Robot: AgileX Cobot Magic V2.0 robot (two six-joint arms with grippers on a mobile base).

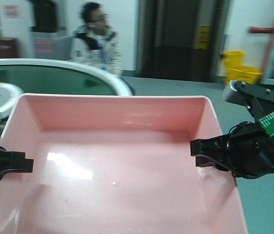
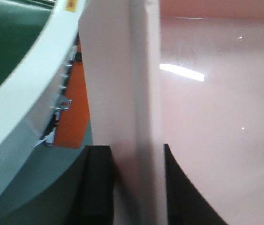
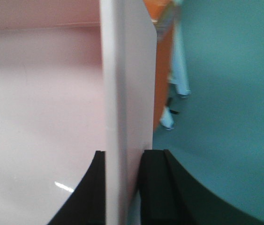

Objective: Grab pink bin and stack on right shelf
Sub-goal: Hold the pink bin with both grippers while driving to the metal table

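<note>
pink bin (image 1: 122, 114): one, mouth up and empty, filling the middle of the front view, gripped at both side walls.
left gripper (image 1: 27, 163): one, at the bin's 9 o'clock; its two fingers (image 2: 96, 187) are narrow and pinch the left wall, one outside and one inside.
right gripper (image 1: 197, 153): one, at the bin's 3 o'clock; its two fingers (image 3: 153, 187) are narrow and pinch the right wall, one on each face.
conveyor belt (image 1: 44, 78): one, green with a white rim, at 10 o'clock beyond the bin.
person (image 1: 97, 44): one, with glasses, at 11 o'clock, well behind.
yellow bucket (image 1: 241, 68): one, at 2 o'clock, far back.
</note>
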